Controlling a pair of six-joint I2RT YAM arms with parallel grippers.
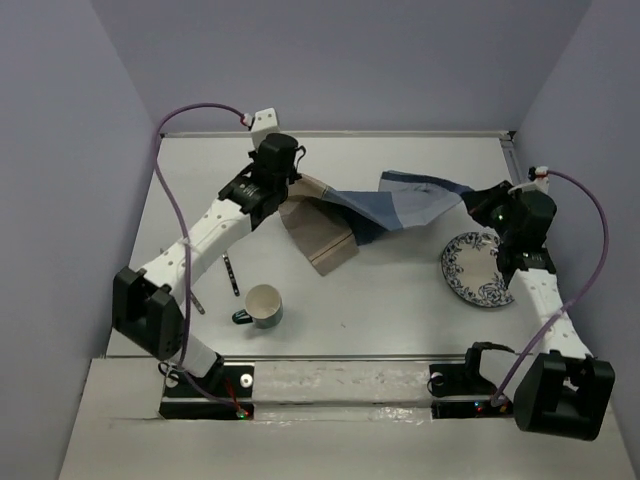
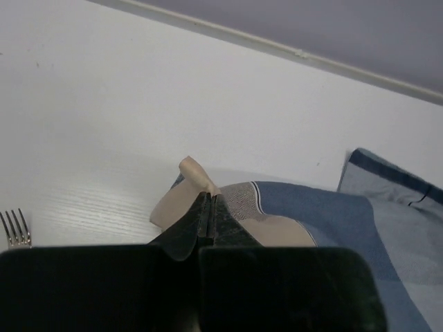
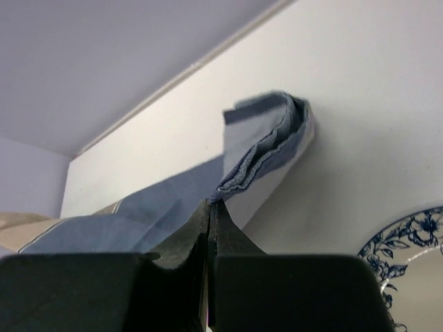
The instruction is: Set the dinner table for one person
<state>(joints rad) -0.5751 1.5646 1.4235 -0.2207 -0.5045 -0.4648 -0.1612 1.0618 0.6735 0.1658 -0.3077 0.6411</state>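
1. The left tool (image 2: 210,200) has its jaws pinched tight on a tan fold of the striped cloth placemat (image 1: 400,205), toward the far left corner of the bench (image 1: 380,300).
2. The right tool (image 3: 210,204) is likewise clamped on the bunched blue end of the placemat, near the far right edge.
3. Between the two tools the placemat hangs twisted and creased over the far half of the bench. Its tan striped end drapes down onto the surface toward the middle.
4. A blue-patterned plate (image 1: 478,270) lies flat by the right edge, just beside the right arm.
5. A mug (image 1: 263,305) stands upright near the near edge, left of centre.
6. A fork (image 2: 15,228) lies on the white surface at the left.
7. The white bench spreads under everything, walled in lilac on three sides.
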